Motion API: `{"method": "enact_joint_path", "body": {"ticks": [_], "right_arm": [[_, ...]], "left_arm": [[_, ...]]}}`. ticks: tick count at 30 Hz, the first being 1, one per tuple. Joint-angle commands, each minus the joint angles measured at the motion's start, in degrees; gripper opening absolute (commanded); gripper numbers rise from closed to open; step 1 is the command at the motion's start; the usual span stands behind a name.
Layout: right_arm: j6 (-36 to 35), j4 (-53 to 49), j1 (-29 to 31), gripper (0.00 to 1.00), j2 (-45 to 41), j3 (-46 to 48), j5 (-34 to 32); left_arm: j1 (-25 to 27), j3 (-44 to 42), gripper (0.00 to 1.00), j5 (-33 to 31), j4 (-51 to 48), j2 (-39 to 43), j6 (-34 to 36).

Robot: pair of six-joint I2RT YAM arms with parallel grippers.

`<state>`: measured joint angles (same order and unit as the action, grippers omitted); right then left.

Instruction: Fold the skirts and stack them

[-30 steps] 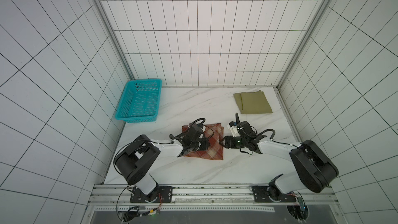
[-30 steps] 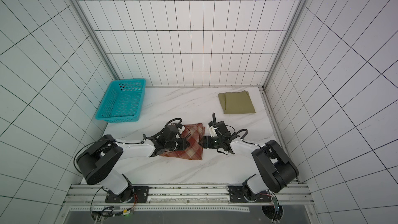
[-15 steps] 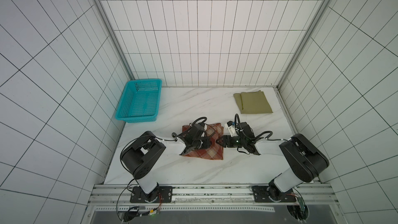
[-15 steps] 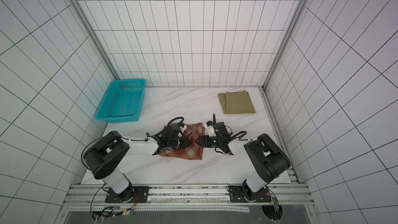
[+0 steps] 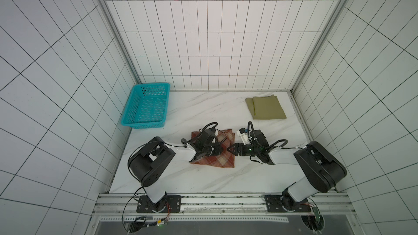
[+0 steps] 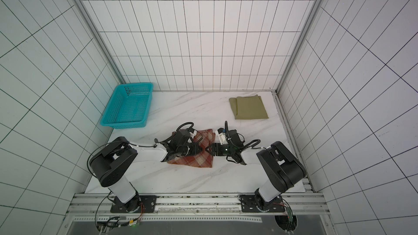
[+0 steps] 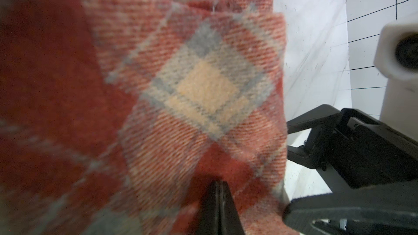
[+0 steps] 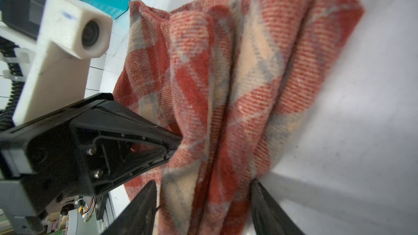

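Plaid skirt (image 5: 212, 162), folded in layers, lies on the marble table (image 5: 181, 181) at centre frame in both top views. Left gripper (image 8: 174, 146) is clamped on an upper fold. Right gripper (image 8: 204, 184) has its fingers spread, straddling the skirt's frame-right edge. Olive skirt (image 5: 267, 107) lies folded at the table's upper right, well apart.

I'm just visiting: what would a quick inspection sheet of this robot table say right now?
Surface: white marbled tabletop.
Job's things: plaid skirt folded in layers, near middle; olive skirt folded flat, far right.
Clutter: teal basket, empty, far left.
Grippers: left gripper shut on the plaid skirt; right gripper open, jaws either side of its folds.
Cables: black cable loops on both wrists.
Surroundings: white tiled walls; metal rail at front.
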<state>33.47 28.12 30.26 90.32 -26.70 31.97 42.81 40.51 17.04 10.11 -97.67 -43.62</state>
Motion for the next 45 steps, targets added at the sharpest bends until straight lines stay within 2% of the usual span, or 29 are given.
{"method": "enact_joint_path", "body": {"ticks": [1,12,21,30,32,34,37,41,45], "right_arm": [[1.26,-2.68,-0.44,0.65,1.88,2.82,1.07],[2.41,0.40,-0.46,0.60,6.47,2.02,1.46],[3.60,1.68,-0.41,0.42,7.34,1.50,0.95],[3.87,1.82,-0.40,0.41,9.30,-0.33,1.09],[4.18,2.03,-0.39,0.34,9.42,-0.53,1.00],[4.25,1.75,-0.39,0.19,8.89,-0.92,0.82],[2.81,-1.51,-0.54,0.00,7.03,-2.80,-0.02],[-1.44,-10.32,-1.24,0.00,4.56,-7.60,-0.97],[-8.66,-24.13,-2.60,0.00,3.81,-14.86,-3.07]], "left_arm": [[0.70,1.69,0.02,0.46,1.54,-1.89,-0.68],[1.28,1.67,0.01,0.40,1.85,-2.99,-1.03],[1.31,1.68,0.01,0.53,1.94,-3.58,-1.16],[1.28,1.95,0.00,0.39,2.15,-4.34,-1.17],[1.23,2.03,0.00,0.53,2.32,-4.62,-1.30],[1.27,2.10,0.00,0.49,2.36,-4.35,-1.35],[1.03,2.84,0.00,-0.26,0.78,-2.21,-1.12],[-0.90,3.09,0.00,-0.35,-1.46,2.91,-0.92],[-5.19,1.86,0.00,0.56,-4.35,9.13,0.00]]}}
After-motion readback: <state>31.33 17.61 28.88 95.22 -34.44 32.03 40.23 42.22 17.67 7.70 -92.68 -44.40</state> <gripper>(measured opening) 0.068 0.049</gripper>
